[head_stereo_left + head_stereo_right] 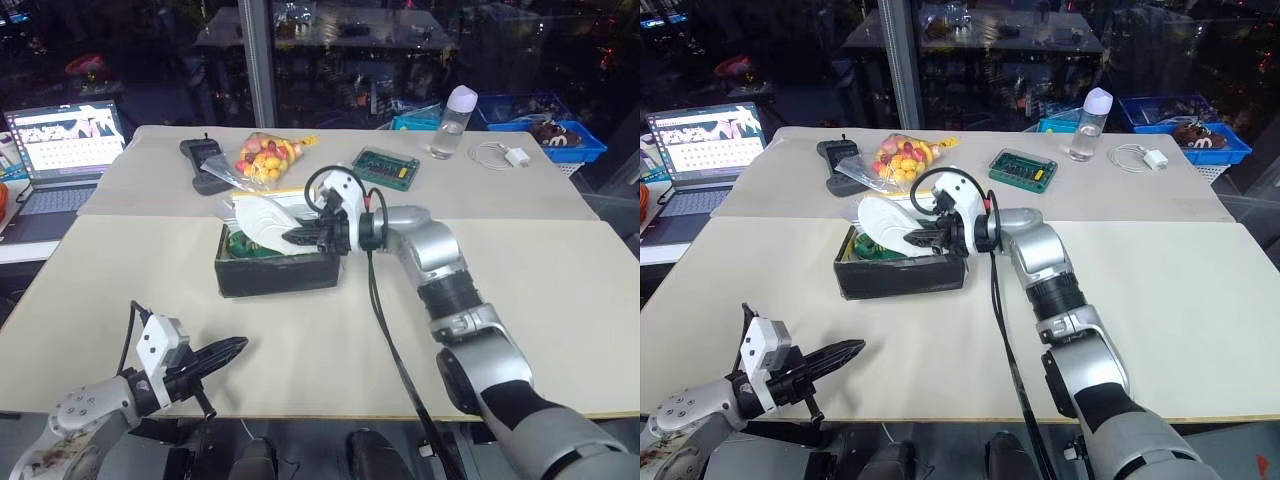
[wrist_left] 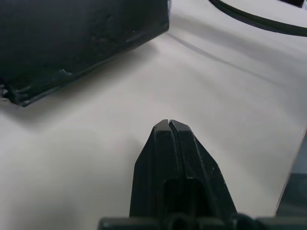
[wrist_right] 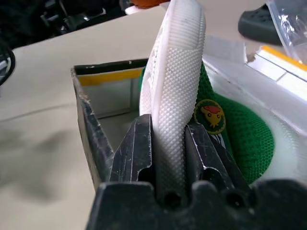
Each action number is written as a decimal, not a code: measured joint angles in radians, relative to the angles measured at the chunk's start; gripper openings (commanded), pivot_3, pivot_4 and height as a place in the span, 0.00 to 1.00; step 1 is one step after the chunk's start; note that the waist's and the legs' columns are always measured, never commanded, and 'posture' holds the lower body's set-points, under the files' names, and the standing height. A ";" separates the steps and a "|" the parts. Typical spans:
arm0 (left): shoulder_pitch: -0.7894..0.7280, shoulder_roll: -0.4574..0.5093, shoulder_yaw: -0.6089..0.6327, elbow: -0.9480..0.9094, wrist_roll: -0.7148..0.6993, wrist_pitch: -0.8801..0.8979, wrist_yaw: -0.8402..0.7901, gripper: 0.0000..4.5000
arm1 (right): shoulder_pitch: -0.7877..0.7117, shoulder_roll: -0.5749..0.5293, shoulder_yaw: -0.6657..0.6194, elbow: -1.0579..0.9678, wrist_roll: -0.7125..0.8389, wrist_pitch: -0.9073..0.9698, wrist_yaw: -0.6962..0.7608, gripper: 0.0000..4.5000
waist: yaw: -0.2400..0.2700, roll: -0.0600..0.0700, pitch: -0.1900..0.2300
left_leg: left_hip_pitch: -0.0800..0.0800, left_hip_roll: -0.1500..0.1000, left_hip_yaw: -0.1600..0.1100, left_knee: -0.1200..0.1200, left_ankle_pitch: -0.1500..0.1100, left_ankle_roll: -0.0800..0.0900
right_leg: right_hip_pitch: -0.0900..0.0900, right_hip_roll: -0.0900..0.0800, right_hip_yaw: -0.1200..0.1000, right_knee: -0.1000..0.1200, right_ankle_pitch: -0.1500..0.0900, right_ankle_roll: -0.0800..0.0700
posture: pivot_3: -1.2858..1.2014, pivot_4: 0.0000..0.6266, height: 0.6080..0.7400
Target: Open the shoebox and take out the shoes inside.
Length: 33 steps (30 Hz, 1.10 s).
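The shoebox (image 1: 277, 272) stands open in the middle of the table, dark sides showing, with its lid (image 3: 279, 63) folded back behind it. My right gripper (image 1: 298, 237) is shut on one shoe (image 1: 260, 222), gripping its pale dimpled sole (image 3: 175, 81); the shoe is tipped up on edge above the box. A second green shoe (image 3: 242, 136) with a small duck badge lies inside the box. My left gripper (image 1: 232, 348) is shut and empty, low near the table's front edge, with the box's dark side (image 2: 72, 43) ahead of it.
Behind the box lie a bag of coloured balls (image 1: 266, 158), a black device (image 1: 204, 163), a green case of tool bits, a bottle (image 1: 452, 123) and a white charger (image 1: 506, 155). A laptop (image 1: 62, 150) sits at the far left, a blue tray (image 1: 560, 138) at the far right.
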 measured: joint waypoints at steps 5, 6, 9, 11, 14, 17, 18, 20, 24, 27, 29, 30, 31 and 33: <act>0.017 -0.009 0.000 0.050 0.022 -0.053 -0.035 0.00 | 0.011 0.011 -0.051 -0.121 0.083 0.050 -0.038 0.09 | 0.002 0.000 0.000 | 0.000 0.000 0.000 0.000 0.000 0.000 | 0.000 0.000 0.000 0.000 0.000 0.000 | 0.52 0.24 0.81; 0.024 -0.013 0.000 0.055 0.026 -0.065 -0.040 0.00 | 0.011 0.019 -0.075 -0.147 0.107 0.067 -0.055 0.09 | 0.002 0.000 0.000 | 0.000 0.000 0.000 0.000 0.000 0.000 | 0.000 0.000 0.000 0.000 0.000 0.000 | 0.52 0.24 0.81; 0.030 -0.017 -0.001 0.061 0.036 -0.087 -0.047 0.00 | 0.012 0.034 -0.117 -0.171 0.151 0.105 -0.110 0.09 | 0.002 0.000 0.000 | 0.000 0.000 0.000 0.000 0.000 0.000 | 0.000 0.000 0.000 0.000 0.000 0.000 | 0.52 0.24 0.81; 0.037 -0.019 -0.001 0.063 0.041 -0.092 -0.053 0.00 | 0.016 0.042 -0.143 -0.189 0.182 0.138 -0.146 0.09 | 0.002 0.000 0.000 | 0.000 0.000 0.000 0.000 0.000 0.000 | 0.000 0.000 0.000 0.000 0.000 0.000 | 0.52 0.24 0.81; 0.037 -0.019 -0.002 0.064 0.042 -0.094 -0.057 0.00 | 0.015 0.043 -0.189 -0.223 0.235 0.177 -0.203 0.09 | 0.002 0.000 0.000 | -0.001 0.000 0.000 0.000 0.000 0.000 | 0.000 0.000 0.000 0.000 0.000 0.000 | 0.52 0.24 0.81; 0.029 -0.020 -0.001 0.064 0.039 -0.094 -0.061 0.00 | 0.001 0.012 -0.225 -0.248 0.254 0.198 -0.257 0.09 | 0.003 0.000 0.000 | -0.002 0.000 0.000 0.000 0.000 0.000 | -0.001 0.000 0.000 0.000 0.000 0.000 | 0.52 0.24 0.81; 0.027 -0.022 -0.001 0.063 0.033 -0.094 -0.061 0.00 | -0.016 -0.016 -0.246 -0.252 0.259 0.202 -0.286 0.09 | 0.005 0.000 0.000 | -0.002 0.000 0.000 0.000 0.000 0.000 | -0.001 0.000 0.000 0.000 0.000 0.000 | 0.52 0.24 0.81; 0.024 -0.027 0.000 0.056 0.018 -0.089 -0.058 0.00 | -0.034 -0.097 -0.268 -0.278 0.245 0.196 -0.323 0.09 | 0.009 0.000 0.000 | -0.004 0.000 -0.001 0.001 0.000 0.000 | -0.001 -0.001 -0.001 -0.002 0.000 0.000 | 0.52 0.24 0.81; 0.008 -0.031 0.000 0.008 -0.007 -0.073 -0.035 0.00 | -0.032 -0.300 -0.263 -0.298 0.142 0.140 -0.365 0.09 | 0.008 0.000 0.000 | -0.005 0.000 0.000 0.000 0.000 0.000 | -0.001 -0.001 0.000 -0.006 0.000 0.000 | 0.52 0.24 0.81; -0.014 -0.034 -0.002 -0.026 -0.025 -0.044 -0.010 0.00 | -0.008 -0.441 -0.175 -0.264 -0.013 0.029 -0.394 0.09 | 0.004 0.001 0.000 | -0.004 0.000 0.001 -0.001 0.000 0.000 | -0.002 -0.001 0.000 -0.006 0.000 0.001 | 0.52 0.24 0.81; -0.031 -0.035 -0.004 -0.047 -0.050 -0.012 0.015 0.00 | 0.038 -0.522 -0.087 -0.212 -0.151 -0.079 -0.419 0.09 | -0.002 0.000 0.000 | -0.004 0.000 0.001 -0.001 0.000 0.000 | -0.001 -0.001 0.001 -0.006 0.000 0.001 | 0.52 0.24 0.81; -0.045 -0.035 -0.005 -0.061 -0.063 0.006 0.030 0.00 | 0.063 -0.551 -0.036 -0.181 -0.217 -0.137 -0.435 0.09 | -0.002 0.000 0.000 | -0.004 0.000 0.001 -0.001 0.000 0.000 | -0.001 -0.001 0.001 -0.005 0.000 0.001 | 0.52 0.24 0.81; -0.055 -0.035 -0.005 -0.072 -0.073 0.021 0.042 0.00 | 0.080 -0.566 0.006 -0.155 -0.273 -0.177 -0.450 0.09 | -0.003 0.000 0.000 | -0.003 0.000 0.001 -0.001 0.000 0.000 | -0.002 -0.001 0.002 -0.005 0.000 0.001 | 0.52 0.24 0.81; -0.089 -0.035 -0.008 -0.101 -0.104 0.058 0.070 0.00 | 0.121 -0.604 0.138 -0.088 -0.441 -0.295 -0.511 0.09 | -0.003 0.001 0.000 | -0.003 -0.001 0.002 0.000 0.000 0.000 | -0.002 -0.001 0.002 -0.005 0.001 0.001 | 0.52 0.24 0.81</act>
